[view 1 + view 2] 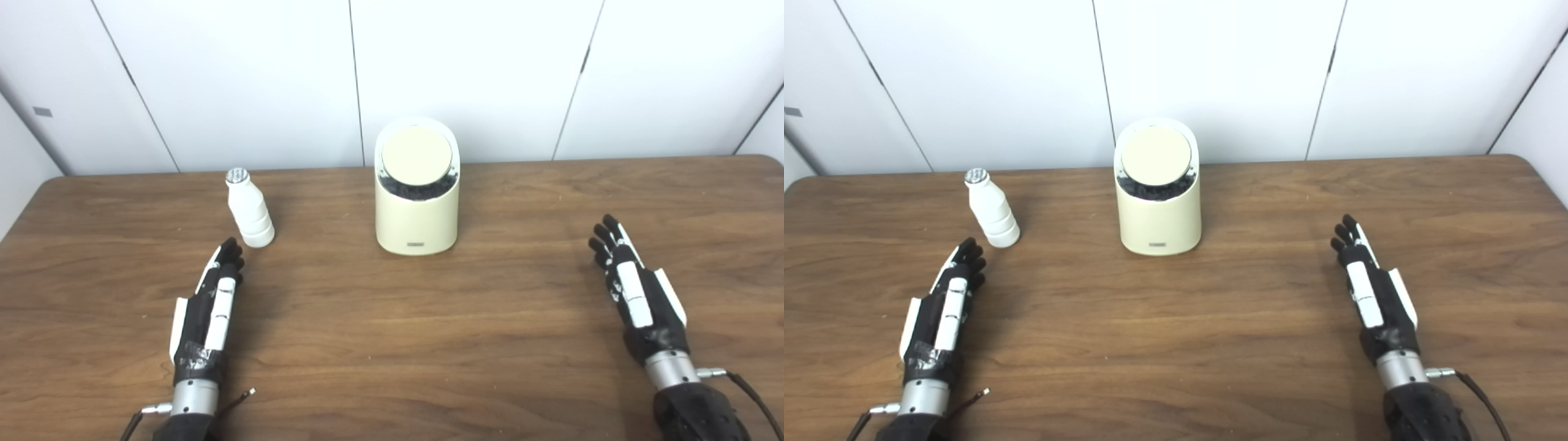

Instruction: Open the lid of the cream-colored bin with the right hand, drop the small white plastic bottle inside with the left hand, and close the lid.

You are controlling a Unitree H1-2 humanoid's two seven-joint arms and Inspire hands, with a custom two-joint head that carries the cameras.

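Cream bin (417, 211) stands upright at the far middle of the brown wooden table (392, 343), close to the white wall panels (245, 73). Its round lid (417, 154) is tilted toward the camera; a dark gap shows under the lid's lower edge, so whether it's fully closed I can't tell. Small label on the bin's lower front, too small to read.

Small white bottle (249, 209) stands upright left of the bin, well apart from it, silver cap on top, ribbed lower body.

Left hand (208, 309) sits low over the table on the near left, fingers (231, 252) straight and pressed together, pointing toward the bottle, tips near it but not touching. Holds nothing. The palm doesn't touch the table.

Right hand (1372, 293) is on the near right, well apart from the bin, fingers (1344, 233) straight and close together, pointing to the far side. Holds nothing.

Thin cables run off both wrists at the bottom edge.
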